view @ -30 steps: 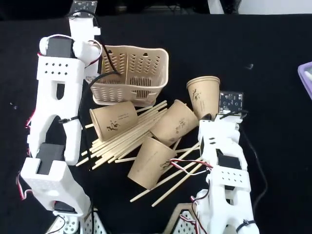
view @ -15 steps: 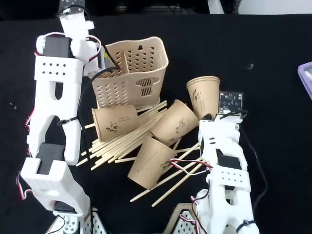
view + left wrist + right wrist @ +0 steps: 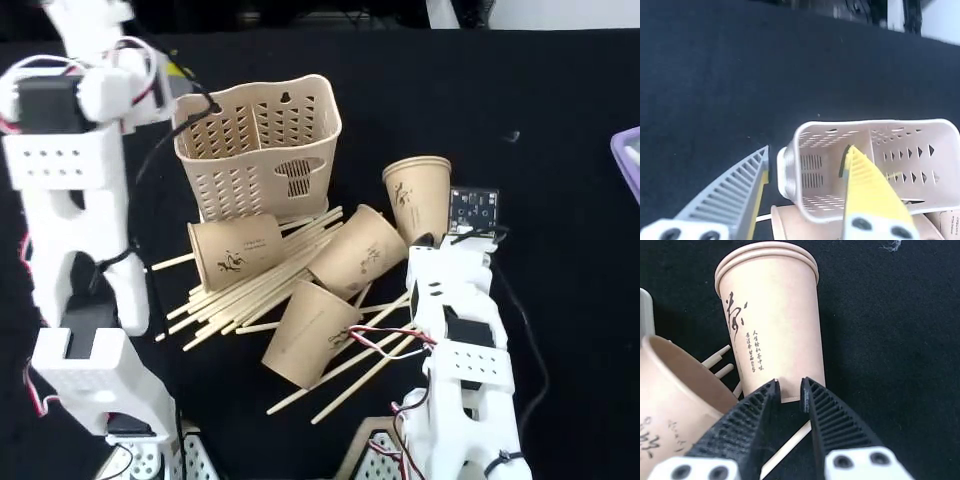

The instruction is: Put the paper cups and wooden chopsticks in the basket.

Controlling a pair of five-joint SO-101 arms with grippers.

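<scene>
The beige basket (image 3: 262,150) stands upright at the back of the table, mouth up. My left gripper (image 3: 807,150) is open and raised clear of the basket, above and to the left of it. One paper cup (image 3: 420,195) lies with its mouth pointing away; three more (image 3: 235,248) (image 3: 357,250) (image 3: 308,332) lie on their sides over a spread of wooden chopsticks (image 3: 250,290). My right gripper (image 3: 790,385) is slightly open, with nothing in it, just short of the first cup (image 3: 772,320).
A purple container (image 3: 628,155) pokes in at the right edge. Black cloth (image 3: 540,100) covers the table, with bare room behind and to the right of the cups. Another lying cup (image 3: 670,405) sits close beside the right gripper.
The basket has gone from lying on its side to standing upright. The left arm rose and swung left with it. The right arm, cups and chopsticks kept still.
</scene>
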